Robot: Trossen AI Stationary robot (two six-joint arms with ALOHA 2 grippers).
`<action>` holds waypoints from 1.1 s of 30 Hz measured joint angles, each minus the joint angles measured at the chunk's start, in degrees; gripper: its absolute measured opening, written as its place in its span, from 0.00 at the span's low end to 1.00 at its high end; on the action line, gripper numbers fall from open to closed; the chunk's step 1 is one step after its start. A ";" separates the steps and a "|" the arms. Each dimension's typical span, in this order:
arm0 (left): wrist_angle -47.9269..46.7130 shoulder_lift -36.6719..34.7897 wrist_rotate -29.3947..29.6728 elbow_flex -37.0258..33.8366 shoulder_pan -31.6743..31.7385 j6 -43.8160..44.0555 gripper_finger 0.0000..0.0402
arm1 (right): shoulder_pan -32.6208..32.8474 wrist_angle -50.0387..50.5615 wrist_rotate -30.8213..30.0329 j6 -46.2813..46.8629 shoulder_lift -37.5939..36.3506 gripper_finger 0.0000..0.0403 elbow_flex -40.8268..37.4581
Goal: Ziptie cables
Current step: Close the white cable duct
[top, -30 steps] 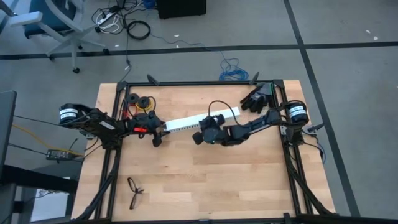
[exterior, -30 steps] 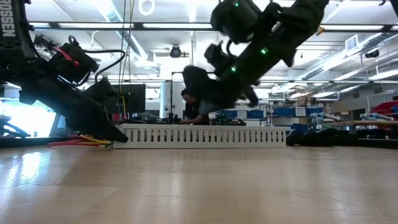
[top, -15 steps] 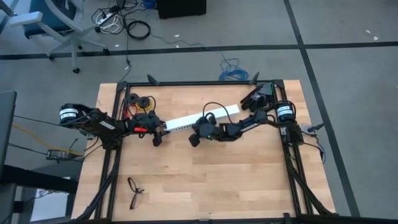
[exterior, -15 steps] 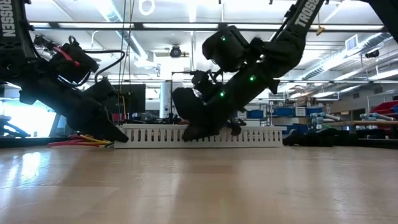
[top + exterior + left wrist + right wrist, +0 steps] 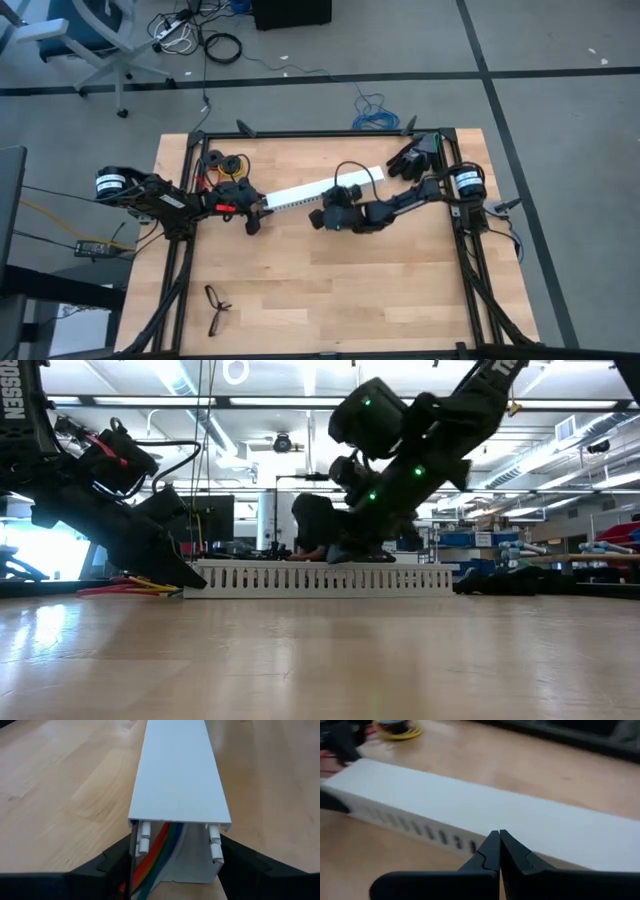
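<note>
A long white slotted rail [image 5: 325,190] with a closed lid lies slantwise on the table, toward its far side. In the left wrist view the cables [image 5: 152,860], a bundle of coloured wires, run inside the rail's open end. My left gripper [image 5: 254,212] is at the rail's left end, its fingers closed on it. My right gripper [image 5: 318,218] is shut and hangs just over the rail's middle [image 5: 470,810], tips [image 5: 499,840] at the lid's near edge. The ziptie is out of view. My left gripper pinches the rail's left end between its two fingers [image 5: 112,862], one on each slotted side wall [image 5: 136,840]. The fingers come from the table's left, slanting down, and lie along the rail. The rail rests flat on the table. My right gripper: I cannot tell whether its shut tips touch the lid.
Two black spools with red and yellow wire [image 5: 225,160] lie at the far left corner. A dark bundle [image 5: 415,155] sits at the far right corner and a pair of glasses [image 5: 217,305] near the front left. The near half of the table [image 5: 330,290] is bare wood.
My right gripper, shut throughout, dipped down toward the rail's near side and the table's left, then came back up a little over the lid. It stands lower than a second ago, and its wrist has rolled somewhat. The rail's right end has swung slightly toward the table's far side; my left gripper has kept still.
</note>
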State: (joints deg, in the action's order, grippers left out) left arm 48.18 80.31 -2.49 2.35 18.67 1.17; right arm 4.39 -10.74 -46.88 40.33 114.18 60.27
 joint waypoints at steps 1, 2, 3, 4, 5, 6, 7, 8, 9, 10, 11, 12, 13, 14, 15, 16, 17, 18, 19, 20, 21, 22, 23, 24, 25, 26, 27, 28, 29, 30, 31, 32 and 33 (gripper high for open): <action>-0.01 -0.01 0.16 -0.02 0.01 0.12 0.61 | -1.14 -0.20 3.73 -0.81 -0.21 0.00 0.00; 0.00 -0.02 0.38 -0.02 0.03 0.21 0.61 | -2.20 -1.50 7.86 -3.00 -0.29 0.00 0.00; 0.00 -0.02 0.45 -0.02 0.03 0.23 0.61 | -3.04 -3.29 12.22 -5.91 -0.25 0.00 0.00; 0.01 -0.02 0.34 -0.02 0.03 0.26 0.61 | -3.77 -4.77 16.74 -8.27 -0.12 0.00 0.00; 0.04 -0.02 -0.06 0.00 0.02 0.26 0.61 | -4.33 -6.56 20.57 -10.60 0.19 0.00 -0.10; 0.04 -0.02 -0.57 -0.01 -0.02 0.09 0.61 | -4.82 -8.26 23.73 -12.35 0.31 0.00 -0.18; 0.01 -0.02 -1.01 -0.02 -0.04 -0.07 0.61 | -5.26 -9.93 26.28 -13.20 0.32 0.00 -0.20; 0.05 -0.02 -1.08 -0.02 -0.04 -0.09 0.61 | -5.57 -11.88 27.66 -13.49 0.28 0.00 -0.10; 0.03 -0.02 -1.14 0.00 -0.04 -0.09 0.61 | -5.69 -12.20 27.97 -13.51 0.11 0.00 0.04; 0.00 -0.02 -1.15 0.00 -0.04 -0.07 0.61 | -5.69 -12.00 27.15 -13.50 -0.01 0.00 0.04; 0.02 0.00 -0.89 0.02 -0.04 -0.01 0.61 | -5.45 -11.89 25.26 -13.53 -0.01 0.00 0.02; -0.02 0.00 -0.57 0.02 -0.02 0.20 0.61 | -4.70 -11.58 21.94 -13.53 -0.01 0.00 0.00; -0.02 -0.02 -0.34 0.02 -0.02 0.43 0.61 | -3.73 -11.21 18.09 -13.55 -0.24 0.00 -0.06; -0.02 -0.02 -0.35 0.02 -0.02 0.57 0.61 | -2.73 -11.21 14.33 -13.53 -0.51 0.00 -0.07; -0.04 -0.02 -0.63 0.02 -0.03 0.55 0.61 | -1.78 -10.91 11.40 -13.53 -1.09 0.00 -0.07; -0.05 -0.02 -1.11 0.02 -0.04 0.54 0.61 | -1.03 -9.94 9.37 -13.55 -1.85 0.00 -0.07; -0.07 -0.02 -1.60 0.02 -0.04 0.52 0.61 | -0.46 -8.92 8.59 -13.32 -2.60 0.00 -0.05; -0.07 -0.02 -2.09 0.02 -0.04 0.50 0.61 | -0.12 -6.84 8.68 -12.45 -3.44 0.00 -0.02; -0.09 -0.02 -2.97 0.01 -0.04 0.51 0.61 | 0.01 -4.34 8.72 -10.92 -4.10 0.00 -0.02; -0.07 -0.02 -3.74 0.02 -0.02 0.36 0.61 | -0.10 -1.70 8.96 -9.28 -4.68 0.00 -0.02; -0.10 -0.02 -4.65 0.00 -0.04 0.25 0.61 | -0.46 1.02 9.45 -7.51 -5.40 0.00 -0.05; -0.18 -0.02 -5.26 0.00 -0.04 -0.11 0.61 | -0.91 3.27 10.24 -5.71 -6.07 0.00 -0.07; -0.25 -0.02 -5.71 0.02 -0.05 -0.43 0.61 | -1.39 4.82 11.18 -3.95 -6.69 0.00 -0.07; -0.32 -0.02 -5.95 0.01 -0.08 -0.80 0.61 | -1.95 6.15 11.89 -2.56 -6.99 0.00 -0.03; -0.34 -0.02 -6.18 0.00 -0.08 -0.98 0.61 | -2.49 7.23 12.84 -1.60 -7.01 0.00 -0.02; -0.33 -0.02 -6.25 0.00 -0.08 -1.09 0.61 | -3.25 7.67 15.05 -1.45 -6.55 0.00 -0.04; -0.34 -0.03 -6.24 -0.02 -0.08 -1.17 0.61 | -3.99 6.47 16.97 -1.41 -5.87 0.00 -0.04; -0.35 -0.05 -6.25 -0.03 -0.05 -1.19 0.61 | -4.90 4.61 20.47 -1.35 -5.18 0.00 0.02; -0.35 -0.07 -6.22 -0.02 -0.04 -1.20 0.61 | -5.65 2.23 23.52 -1.34 -4.18 0.00 0.16; -0.33 -0.04 -6.19 -0.02 -0.04 -1.18 0.61 | -6.33 -0.64 26.00 -1.45 -2.86 0.00 0.19; -0.33 -0.05 -6.03 -0.04 -0.02 -1.14 0.61 | -6.75 -3.66 27.10 -1.86 -1.54 0.00 0.52; -0.31 -0.04 -5.96 -0.06 -0.02 -1.14 0.61 | -7.05 -5.54 27.73 -2.95 -0.58 0.00 0.92; -0.28 -0.04 -5.96 -0.07 -0.02 -1.14 0.61 | -7.11 -7.10 28.15 -4.52 -0.15 0.00 1.15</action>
State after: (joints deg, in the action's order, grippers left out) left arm 47.90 80.27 -8.45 2.28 18.65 0.03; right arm -2.72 -17.84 -18.73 35.81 114.02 61.42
